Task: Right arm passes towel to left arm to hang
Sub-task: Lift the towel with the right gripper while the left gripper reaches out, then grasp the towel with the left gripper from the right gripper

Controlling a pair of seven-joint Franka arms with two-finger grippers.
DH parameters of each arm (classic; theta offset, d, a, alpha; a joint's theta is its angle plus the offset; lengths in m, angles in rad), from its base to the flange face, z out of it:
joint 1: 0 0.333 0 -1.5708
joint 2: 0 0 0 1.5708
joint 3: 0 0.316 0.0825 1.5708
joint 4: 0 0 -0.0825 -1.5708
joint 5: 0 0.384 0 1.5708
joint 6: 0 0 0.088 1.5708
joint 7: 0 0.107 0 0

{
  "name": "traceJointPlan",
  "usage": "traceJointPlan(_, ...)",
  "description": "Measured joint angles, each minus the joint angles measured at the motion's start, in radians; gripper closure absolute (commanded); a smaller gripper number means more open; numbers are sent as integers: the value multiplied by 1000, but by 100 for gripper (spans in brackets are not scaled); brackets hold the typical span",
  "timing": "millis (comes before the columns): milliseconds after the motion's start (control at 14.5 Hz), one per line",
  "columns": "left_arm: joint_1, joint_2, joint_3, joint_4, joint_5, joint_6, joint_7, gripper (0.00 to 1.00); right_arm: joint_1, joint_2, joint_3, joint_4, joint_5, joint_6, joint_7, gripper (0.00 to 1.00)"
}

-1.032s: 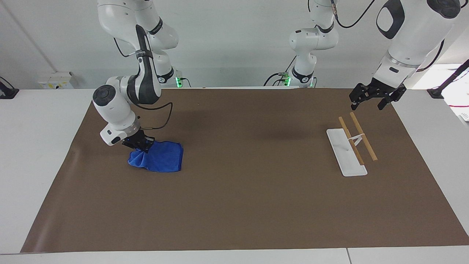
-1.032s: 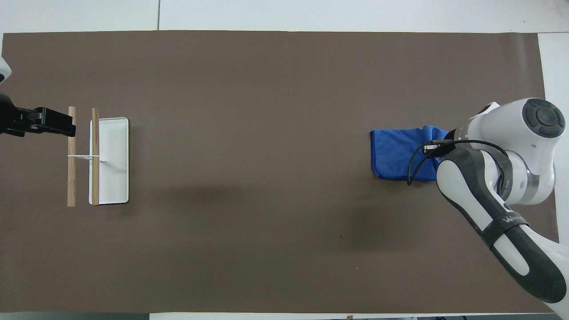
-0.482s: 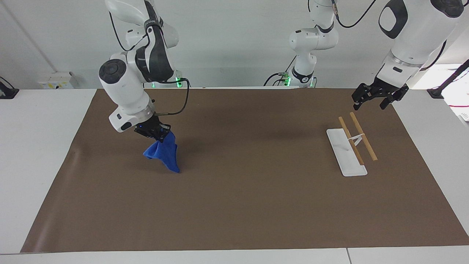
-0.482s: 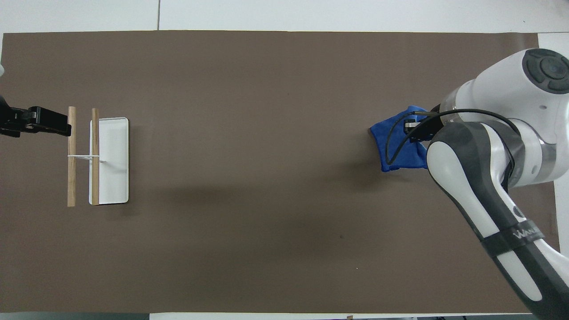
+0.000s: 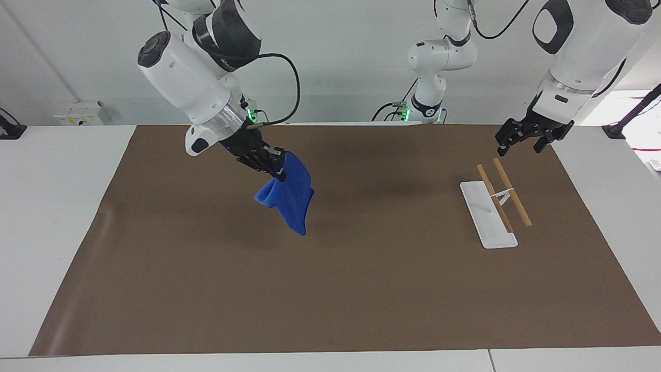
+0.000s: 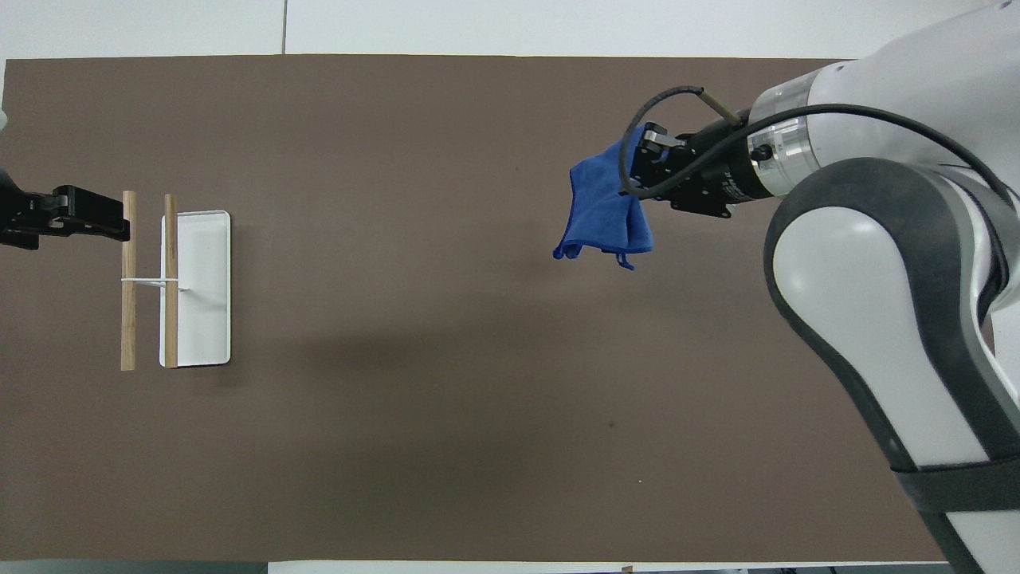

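Change: since a second ago the right arm (image 5: 186, 77) has lifted the towel (image 5: 288, 199) off the brown mat (image 5: 330, 289) and carried it toward the middle of the worktop (image 5: 51, 206); the left arm (image 5: 583, 46) has barely shifted.
Right end effector (image 5: 276, 168): clamped on the upper edge of the towel, up in the air over the mat.
Towel: hanging free in folds from that grip, its lowest corner clear of the mat; a small loop seems to dangle at the bottom edge in the overhead view, though that is hard to make out.
Left end effector (image 5: 521, 142): fingers spread apart, holding nothing, waiting over the mat's edge at the left arm's end, just beside the ends of the wooden rails (image 5: 508, 194).
Rack: two wooden rails, parallel, on a white tray (image 5: 485, 217).
Open room: bare mat lies between the hanging towel and the rack, and from the towel to the mat's edge farthest from the robots.
Edges: the mat's border lies flat on the worktop except at the left in the facing view, where it is wavy.
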Motion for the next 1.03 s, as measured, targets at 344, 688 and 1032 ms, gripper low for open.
traceJointPlan(344, -17, -2, -9, -3, -80, 1, 2, 0, 179, 70, 3, -16, 231, 370, 217, 100)
traceJointPlan(688, -45, 22, -11, -33, -318, 107, -263, 0, 283, 98, 3, -18, 478, 583, 304, 100)
traceJointPlan(1032, -97, 52, -12, -131, -504, 325, -798, 0, 336, 98, 4, -17, 523, 644, 333, 100)
